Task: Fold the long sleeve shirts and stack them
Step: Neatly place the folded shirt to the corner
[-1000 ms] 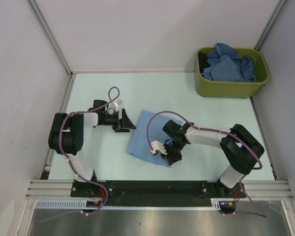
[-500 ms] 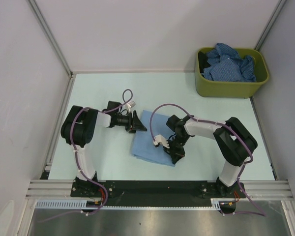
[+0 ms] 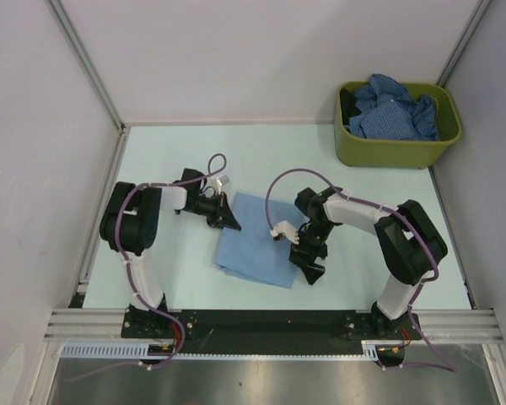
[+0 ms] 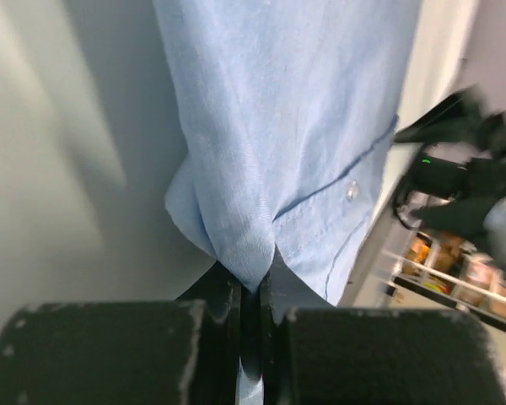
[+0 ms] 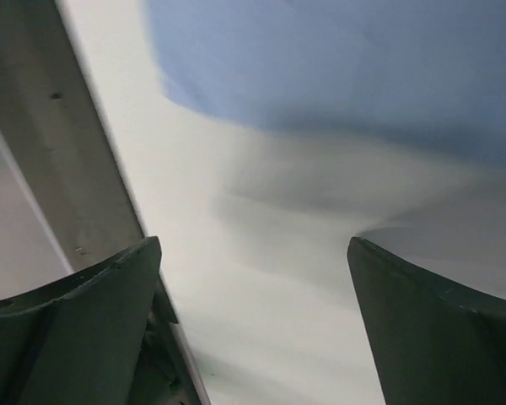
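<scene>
The plain light-blue cotton shirt, folded to a rough rectangle, lies on the pale tabletop near the middle of its near edge, between the two arms. Its longer side runs from far to near, slightly askew.

The left gripper sits at the shirt's left edge with its jaws closed on a pinched fold of the cloth (the left wrist view shows the fabric drawn into the slit between the black fingers, a small button just beyond). The rest of the shirt spreads away to the right of those jaws. The left forearm reaches low across the tabletop from an elbow folded back near the left edge.

The right gripper hangs at the shirt's near-right edge, jaws spread wide and gripping nothing. In its wrist view only bare tabletop shows between the fingers, with blue cloth just ahead. Its forearm comes in from the right, wrist bent downward.

I judge that any next fold turns on the left edge grip.

Darker patterned blue shirts fill the olive-green plastic bin at the far-right corner.
</scene>
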Available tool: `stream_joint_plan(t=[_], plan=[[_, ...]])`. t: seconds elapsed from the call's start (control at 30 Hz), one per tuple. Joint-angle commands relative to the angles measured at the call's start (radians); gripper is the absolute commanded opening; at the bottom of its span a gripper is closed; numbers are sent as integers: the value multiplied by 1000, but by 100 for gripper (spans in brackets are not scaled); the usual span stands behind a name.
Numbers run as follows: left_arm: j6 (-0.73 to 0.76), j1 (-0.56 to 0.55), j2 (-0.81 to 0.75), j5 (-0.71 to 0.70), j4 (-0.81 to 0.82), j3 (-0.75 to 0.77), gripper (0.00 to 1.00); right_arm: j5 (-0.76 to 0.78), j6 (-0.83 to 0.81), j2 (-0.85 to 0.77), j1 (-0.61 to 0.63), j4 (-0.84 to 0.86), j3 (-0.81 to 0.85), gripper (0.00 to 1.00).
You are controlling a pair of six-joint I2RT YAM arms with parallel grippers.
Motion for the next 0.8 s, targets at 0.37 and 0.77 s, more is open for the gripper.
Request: stream_joint_plan(t=[0.37, 0.77], plan=[[728, 113, -73, -688, -887, 989, 0, 31, 100, -18, -274, 14, 113, 100], [1204, -137, -76, -1480, -402, 705, 0, -67, 159, -4, -337, 14, 141, 100]])
